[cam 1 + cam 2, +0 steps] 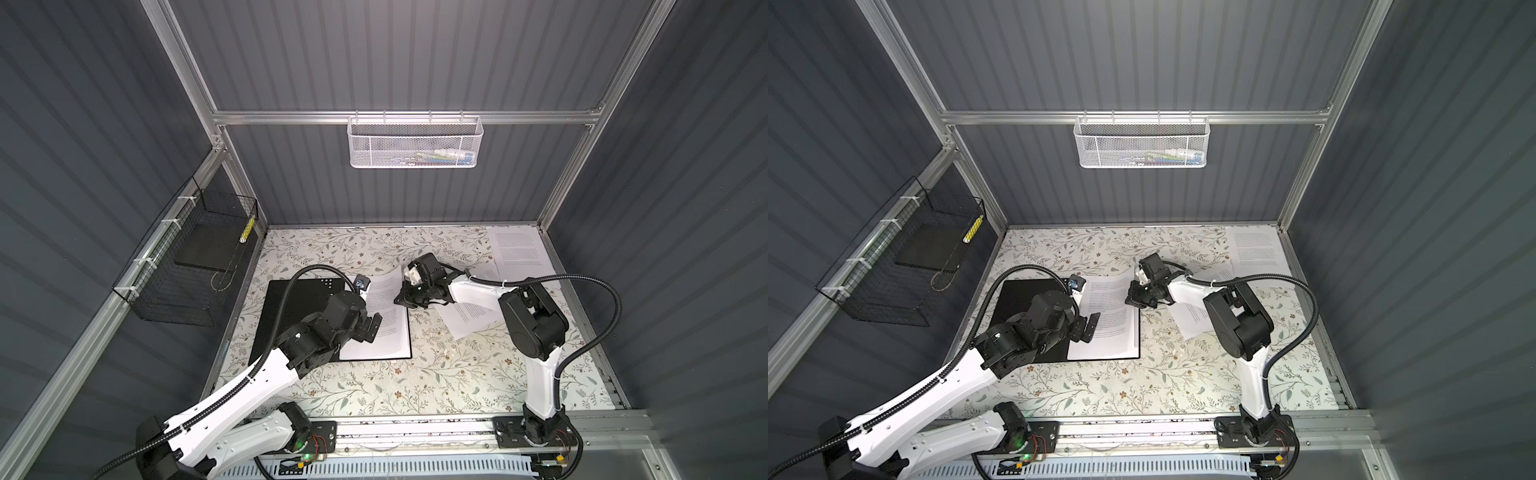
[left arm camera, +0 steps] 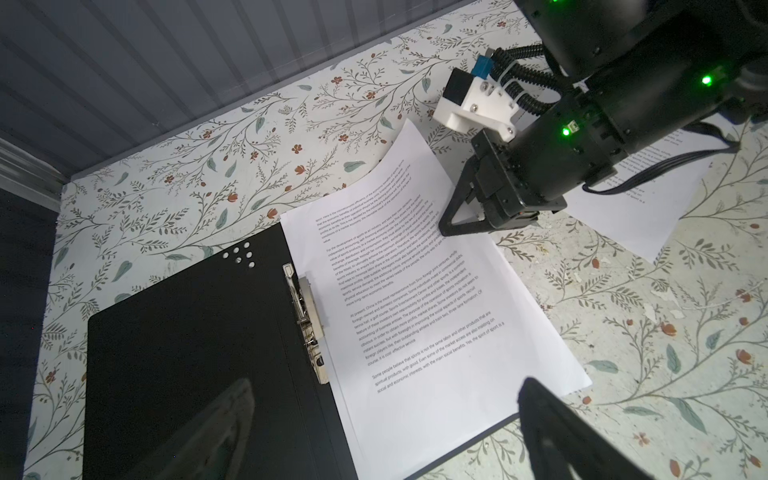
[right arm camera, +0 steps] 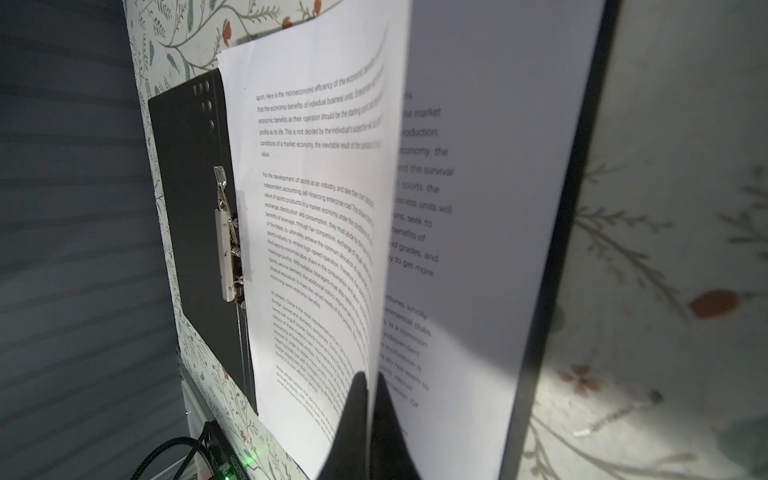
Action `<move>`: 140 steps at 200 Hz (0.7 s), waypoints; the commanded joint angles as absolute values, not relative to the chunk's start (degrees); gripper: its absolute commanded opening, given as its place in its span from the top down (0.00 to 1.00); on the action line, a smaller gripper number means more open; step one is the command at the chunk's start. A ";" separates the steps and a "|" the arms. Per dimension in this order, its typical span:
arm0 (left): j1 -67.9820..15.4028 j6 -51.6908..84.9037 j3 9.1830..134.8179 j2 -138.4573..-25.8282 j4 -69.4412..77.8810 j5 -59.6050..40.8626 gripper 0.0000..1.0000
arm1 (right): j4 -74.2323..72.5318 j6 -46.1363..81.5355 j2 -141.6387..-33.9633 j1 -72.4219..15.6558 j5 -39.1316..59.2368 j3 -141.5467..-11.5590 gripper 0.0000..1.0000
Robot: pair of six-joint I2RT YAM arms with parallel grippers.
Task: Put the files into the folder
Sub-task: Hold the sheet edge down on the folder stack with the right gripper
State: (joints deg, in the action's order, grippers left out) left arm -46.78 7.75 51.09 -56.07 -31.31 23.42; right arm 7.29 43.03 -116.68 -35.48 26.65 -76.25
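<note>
The folder (image 1: 291, 303) lay open on the floral surface (image 1: 415, 382), its black inside facing up and a metal clip (image 2: 309, 316) running along its spine. Over the folder's middle the left gripper (image 1: 371, 328) hung with its jaws spread wide, holding nothing. Below it, the printed top sheet (image 1: 390, 328) covered the folder's right half. At the folder's right edge the right gripper (image 3: 369, 380) was pinched tight on that sheet's long edge. This raised the edge so the paper curved up off a second sheet (image 3: 478, 208), which lay flat beneath it in the folder. Right of the folder, a loose sheet (image 1: 469, 320) lay on the surface, partly under the right arm. A corner sheet (image 1: 517, 249) lay farther right of the folder, at the surface's far corner.
</note>
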 commanded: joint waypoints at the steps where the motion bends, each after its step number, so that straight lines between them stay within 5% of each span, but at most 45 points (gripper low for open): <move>1: -46.21 8.37 52.83 -56.22 -32.25 22.33 0.00 | 7.74 42.81 -118.18 -36.11 27.33 -77.94 1.00; 140: -45.40 8.55 52.85 -56.69 -32.17 20.90 0.00 | 6.50 45.15 -118.92 -37.03 26.89 -77.52 1.00</move>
State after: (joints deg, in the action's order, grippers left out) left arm -46.00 7.79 51.37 -56.53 -31.31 21.76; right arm 6.85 44.60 -117.51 -36.62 26.81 -76.71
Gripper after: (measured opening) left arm 0.998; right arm 0.046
